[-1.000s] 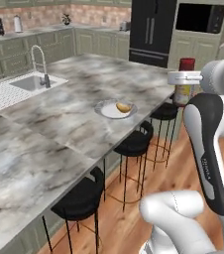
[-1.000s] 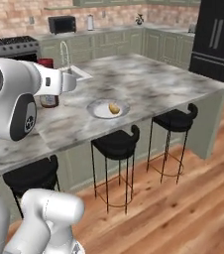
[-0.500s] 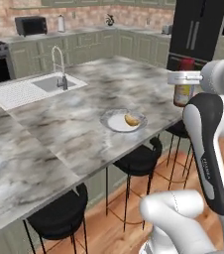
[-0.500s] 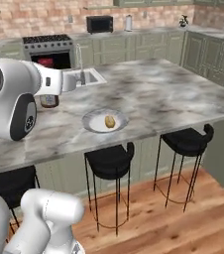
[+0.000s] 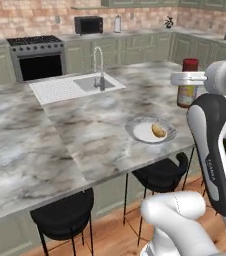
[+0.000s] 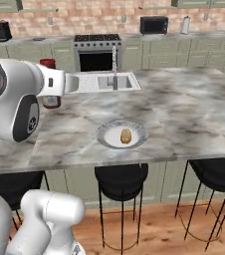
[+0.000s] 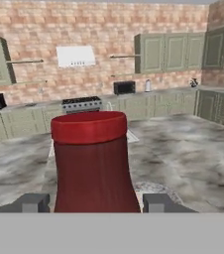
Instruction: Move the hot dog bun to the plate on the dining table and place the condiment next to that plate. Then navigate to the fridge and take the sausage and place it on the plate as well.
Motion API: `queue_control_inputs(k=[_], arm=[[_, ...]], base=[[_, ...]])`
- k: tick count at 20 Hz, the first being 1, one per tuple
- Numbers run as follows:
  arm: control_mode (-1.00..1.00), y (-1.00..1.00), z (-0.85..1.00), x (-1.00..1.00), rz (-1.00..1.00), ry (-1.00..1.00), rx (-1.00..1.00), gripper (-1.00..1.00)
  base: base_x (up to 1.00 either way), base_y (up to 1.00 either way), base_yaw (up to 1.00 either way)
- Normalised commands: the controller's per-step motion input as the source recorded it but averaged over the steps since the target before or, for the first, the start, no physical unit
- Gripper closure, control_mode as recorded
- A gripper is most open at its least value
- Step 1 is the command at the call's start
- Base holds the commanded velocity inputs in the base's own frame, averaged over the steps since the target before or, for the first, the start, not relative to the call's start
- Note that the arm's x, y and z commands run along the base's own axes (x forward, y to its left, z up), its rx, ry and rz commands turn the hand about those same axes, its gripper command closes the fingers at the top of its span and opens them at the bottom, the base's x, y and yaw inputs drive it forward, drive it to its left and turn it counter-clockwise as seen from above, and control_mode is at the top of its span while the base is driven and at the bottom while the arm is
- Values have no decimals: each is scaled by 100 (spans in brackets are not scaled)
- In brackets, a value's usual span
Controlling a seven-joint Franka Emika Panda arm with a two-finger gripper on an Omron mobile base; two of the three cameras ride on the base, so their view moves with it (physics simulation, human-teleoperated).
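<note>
On the left of the bench, in the left base view, lie the sink and faucet; toward the middle, near the front edge, sits the plate with the hot dog bun already resting in it. Further right, above and beyond the plate, the condiment is carried upright in the air by the arm, not yet set down.

The bottle looks rigid and smooth-sided, probably glass or hard plastic, so likely a bit slippery and moderately weighty for its size; a squeeze across the straight body below the red cap seems the safest hold, and it should go down level so it does not tip. The bun, by contrast, looks soft and light.

In the hand view the claw stands about half spread, its two fingertips pressed to either side of the bottle's dark red body, gripping it just under the shoulder. Judging from this, the next move calls for lowering it onto bare marble just beside the plate, not touching the rim
</note>
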Motion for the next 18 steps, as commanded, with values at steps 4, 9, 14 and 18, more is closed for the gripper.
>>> queue_control_inputs(k=[4,9,14,18], arm=[[100,0,0,0,0,0,0,100],[100,0,0,0,0,0,0,100],[100,0,0,0,0,0,0,100],[100,0,0,0,0,0,0,100]], base=[[52,-2,49],[52,-16,40],[52,-31,27],[61,-39,17]])
